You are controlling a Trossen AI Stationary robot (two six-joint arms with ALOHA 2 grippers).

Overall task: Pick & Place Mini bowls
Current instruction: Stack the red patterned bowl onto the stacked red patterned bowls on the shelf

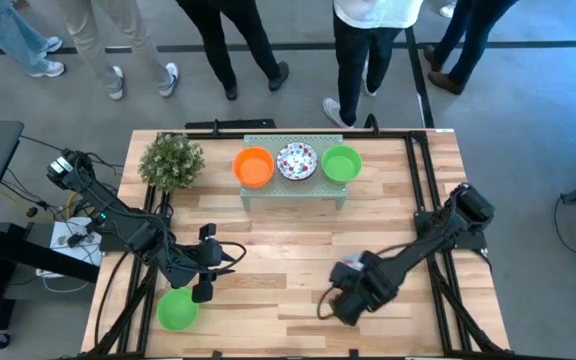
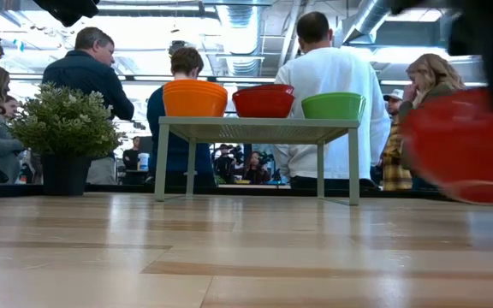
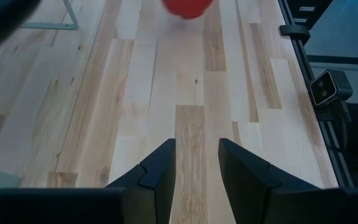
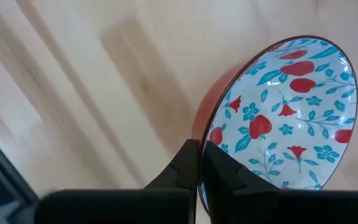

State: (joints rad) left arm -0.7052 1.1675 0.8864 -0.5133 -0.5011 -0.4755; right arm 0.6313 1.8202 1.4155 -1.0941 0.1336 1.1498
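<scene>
Three stacks of mini bowls sit on the pale green mesh rack (image 1: 294, 192): orange bowls (image 1: 254, 166), floral bowls (image 1: 296, 161) with a red outside (image 2: 264, 101), and green bowls (image 1: 341, 164). Another green bowl (image 1: 177, 309) rests on its base on the table near the near-left corner. My left gripper (image 3: 196, 163) is open above bare wood, just beyond that bowl (image 1: 206, 264). My right gripper (image 1: 346, 298) is near the table's near edge, shut on another floral bowl (image 4: 284, 112), which shows as a red blur in the low view (image 2: 465, 145). My right gripper pinches the floral bowl by its rim (image 4: 199, 144), one finger inside the bowl (image 4: 225, 165) and one on its red outer wall (image 4: 182, 163). The bowl is tilted, its patterned inside facing the wrist camera. In the low view it seems to hang clear of the table.
A bushy potted plant (image 1: 171, 160) stands at the rack's left end. Black rails (image 1: 423, 190) run along the table's right side and far edge. Several people stand beyond the far edge (image 2: 328, 85). Bare wood lies between the two grippers (image 1: 278, 270).
</scene>
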